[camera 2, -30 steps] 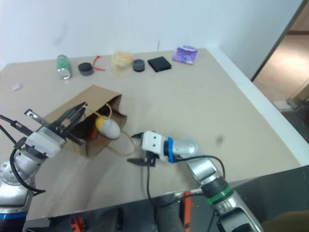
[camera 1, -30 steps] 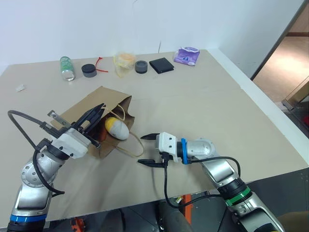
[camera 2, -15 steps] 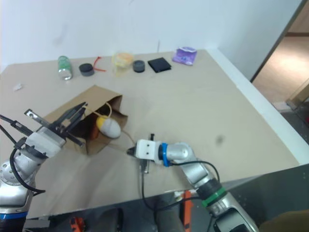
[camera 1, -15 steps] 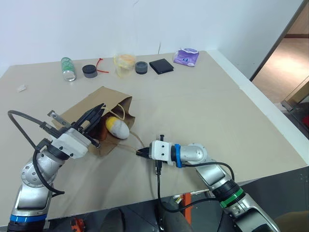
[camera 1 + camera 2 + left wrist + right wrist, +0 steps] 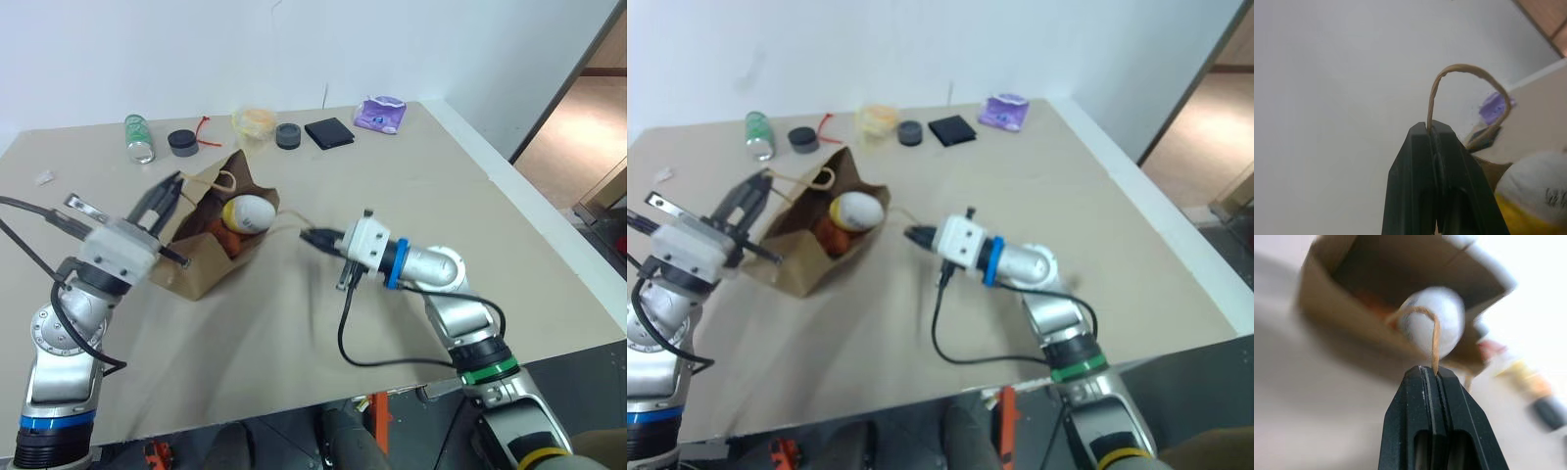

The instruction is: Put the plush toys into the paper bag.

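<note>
Left gripper [image 5: 168,193] pinched tight on one tan twisted-cord handle [image 5: 1469,93]; right gripper [image 5: 315,237], mid-frame, clamped on the other cord [image 5: 1431,330]. Brown kraft paper bag [image 5: 211,264] strung between, centre-left, white-and-yellow egg plush [image 5: 247,211] and orange plush [image 5: 217,227] in its mouth. Thin, crumply, probably light; cords the sane grab points. Right wrist view looks straight into the mouth.

Small dark print on the white egg toy [image 5: 1540,183], too blurred to read.
</note>
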